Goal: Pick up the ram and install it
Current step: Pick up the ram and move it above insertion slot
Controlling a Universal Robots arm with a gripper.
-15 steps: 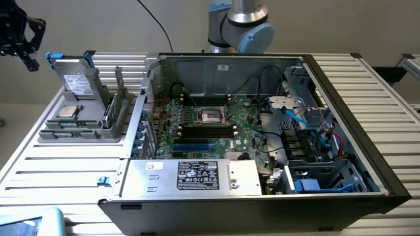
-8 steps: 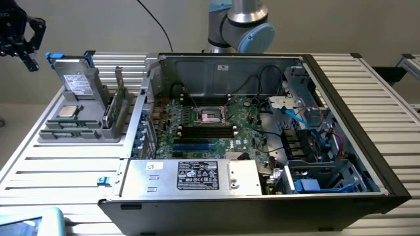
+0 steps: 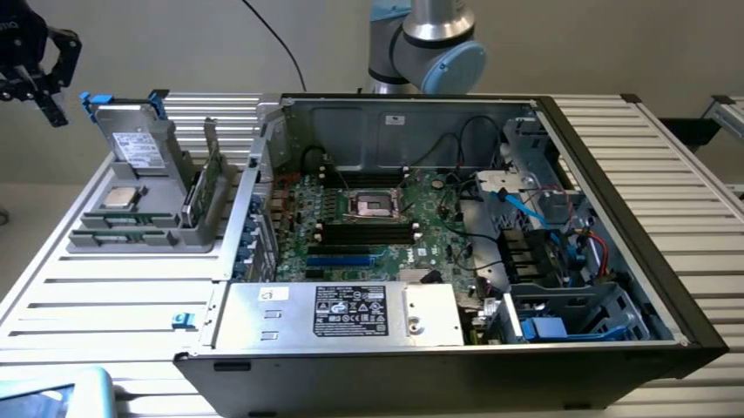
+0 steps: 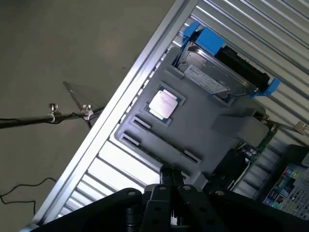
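Green and thin, the ram (image 3: pixel 200 193) stood on edge in the grey holder (image 3: pixel 139 237) on the counter (image 3: pixel 104 292), left of centre in the exterior view. My gripper (image 3: pixel 35 83) hung at the upper left, closed tight and empty.

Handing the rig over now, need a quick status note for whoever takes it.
Gripper: shut, empty, raised at the exterior view's far left, apart from the grey plastic parts holder.
Ram, the long thin green circuit-board stick: on edge in that holder, untouched.
Open black computer case: black memory slots inside look empty.
Done: nothing. Left: pick-up and install.
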